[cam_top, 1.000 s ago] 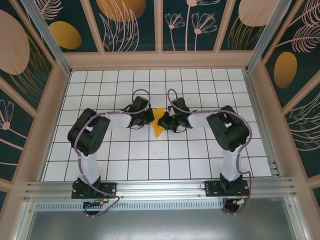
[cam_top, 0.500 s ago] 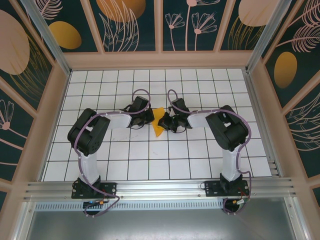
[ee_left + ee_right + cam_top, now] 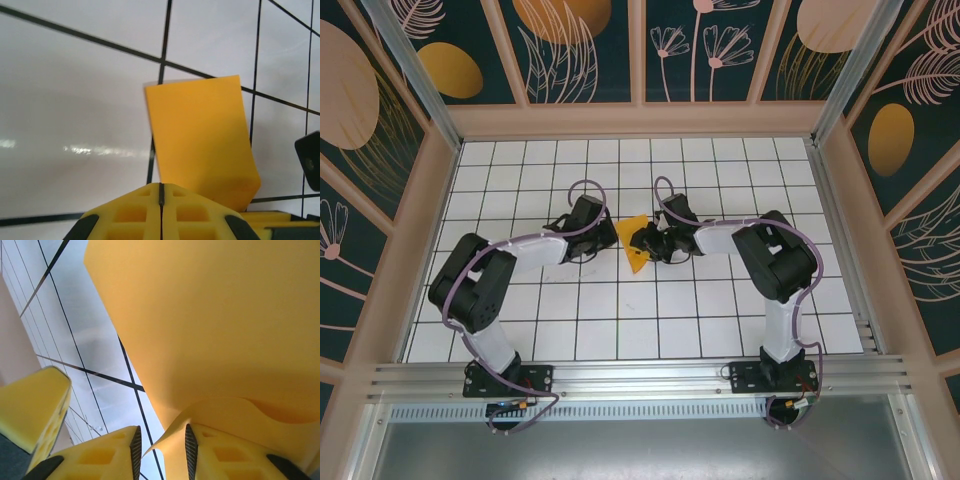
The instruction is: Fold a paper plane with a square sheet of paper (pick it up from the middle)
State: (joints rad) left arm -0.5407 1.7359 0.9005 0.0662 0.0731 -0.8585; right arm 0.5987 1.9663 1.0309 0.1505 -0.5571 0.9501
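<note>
Worktop (image 3: pixel 720 320) is white tiled; both arms reach in from the near edge and meet around its middle, slightly toward the far edge. The square sheet of paper (image 3: pixel 636 243) sits there between them, creased into a smaller orange shape with a point toward the near edge. This looks like mid-fold, so the arms crowd it from both sides to handle a crease. Left gripper (image 3: pixel 161 195) is at the paper's left side, jaws fully closed, pads meeting in a thin seam. The paper's near end runs behind the tips, so I cannot tell if it is nipped or just touched. Right gripper (image 3: pixel 161 445) is on the paper's right side, jaws parted partway. The curled paper edge drops into the gap between the pads (image 3: pixel 100 457), loose and not pinched, probably a release or a re-grip.
</note>
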